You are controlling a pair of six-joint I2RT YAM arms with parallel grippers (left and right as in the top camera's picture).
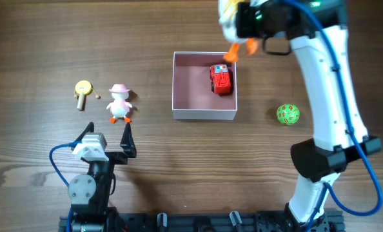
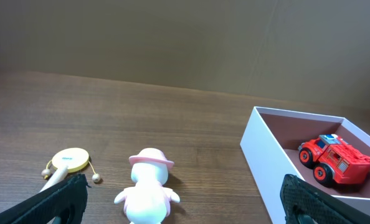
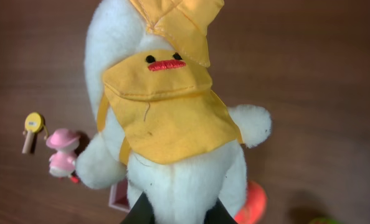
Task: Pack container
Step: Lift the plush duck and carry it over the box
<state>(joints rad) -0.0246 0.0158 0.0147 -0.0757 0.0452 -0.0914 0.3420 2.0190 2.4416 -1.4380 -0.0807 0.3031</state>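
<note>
The container [image 1: 203,114], a shallow white box with a pink inside, sits mid-table with a red toy truck [image 1: 221,79] in its right half. Above its far right corner my right gripper [image 1: 238,22] is shut on a white plush duck [image 1: 229,14] whose orange feet [image 1: 234,53] dangle over the rim. In the right wrist view the plush duck [image 3: 172,112] wears a yellow cape, and my right gripper [image 3: 179,215] clamps its lower body. My left gripper [image 1: 108,138] stands open near the front, just short of a pink-hatted duck figure [image 1: 120,103]. The left gripper [image 2: 185,208] holds nothing.
A yellow rattle drum [image 1: 82,90] lies left of the duck figure. A green patterned ball [image 1: 287,114] rests right of the container, beside the right arm. The left wrist view shows the duck figure [image 2: 149,186], the rattle drum [image 2: 70,160], the container wall [image 2: 263,165] and the truck [image 2: 334,159].
</note>
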